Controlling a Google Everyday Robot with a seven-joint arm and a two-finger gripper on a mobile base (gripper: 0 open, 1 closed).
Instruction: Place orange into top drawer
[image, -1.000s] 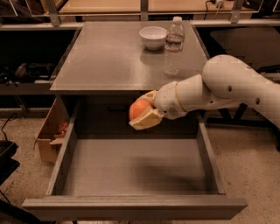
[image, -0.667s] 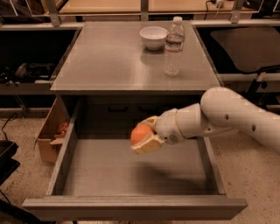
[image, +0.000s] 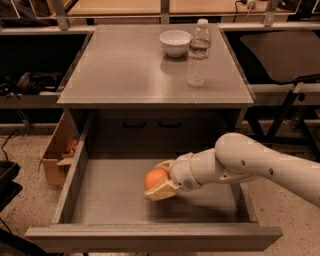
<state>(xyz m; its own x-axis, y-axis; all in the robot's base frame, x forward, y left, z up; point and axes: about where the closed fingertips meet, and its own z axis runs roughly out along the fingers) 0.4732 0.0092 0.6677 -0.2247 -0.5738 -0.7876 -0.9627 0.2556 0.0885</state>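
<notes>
Orange (image: 154, 177) half hidden in hand (image: 158, 181), inside top drawer (image: 150, 238)

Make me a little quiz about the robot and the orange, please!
1. True or false: the gripper is releasing the orange over the floor of the open top drawer.
2. Pick one: what stands beside the white bowl on the cabinet top? A) a water bottle B) a mug C) a banana
3. Short answer: how many things stand on the cabinet top?

Key:
1. True. The gripper is opening around the orange, inside the drawer's walls.
2. A.
3. Two: the white bowl and the water bottle.
</notes>
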